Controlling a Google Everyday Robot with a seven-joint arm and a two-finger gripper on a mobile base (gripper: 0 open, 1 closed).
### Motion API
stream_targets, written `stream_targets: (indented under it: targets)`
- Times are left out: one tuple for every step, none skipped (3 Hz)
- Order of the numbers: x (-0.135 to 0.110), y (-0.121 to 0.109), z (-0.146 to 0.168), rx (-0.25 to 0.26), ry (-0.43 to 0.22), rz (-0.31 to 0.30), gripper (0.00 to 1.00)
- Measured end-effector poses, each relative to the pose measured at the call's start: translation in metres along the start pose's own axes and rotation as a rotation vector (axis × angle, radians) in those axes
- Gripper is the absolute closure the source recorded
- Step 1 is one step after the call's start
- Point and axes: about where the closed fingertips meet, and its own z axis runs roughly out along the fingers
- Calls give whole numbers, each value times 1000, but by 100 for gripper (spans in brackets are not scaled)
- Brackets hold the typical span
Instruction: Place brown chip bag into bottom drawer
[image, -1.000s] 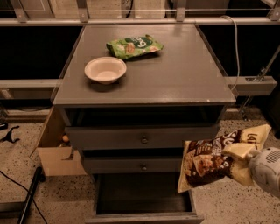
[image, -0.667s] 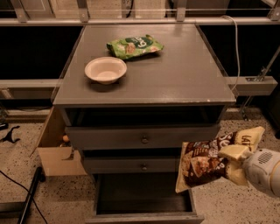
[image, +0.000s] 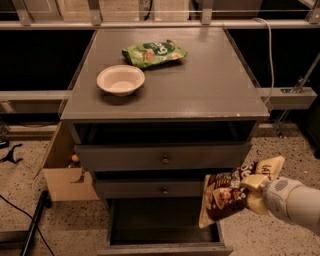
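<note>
Gripping the brown bag (image: 224, 197) by its right side, the end effector (image: 254, 194) hangs at lower right; the bag overlaps the open bottom drawer (image: 165, 248) at its right edge. A bowl (image: 120, 80) and green bag (image: 154, 52) sit on the table (image: 205, 87).

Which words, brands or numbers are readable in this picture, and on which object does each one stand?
Green bag on the cabinet top: white lettering, too blurred to read.
Brown chip bag, clamped in the gripper at lower right, by the open bottom drawer: pale lettering, too blurred to read.
No other text shows.
</note>
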Motion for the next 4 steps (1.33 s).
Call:
stream_targets:
  targets:
    - [-10,19,15,-30,-33,3,100]
    - [-32,41,39,-13,-92,-18,100]
    - [-32,41,39,-13,-92,-18,100]
    - [-36,54,53,-25,-109,-31,100]
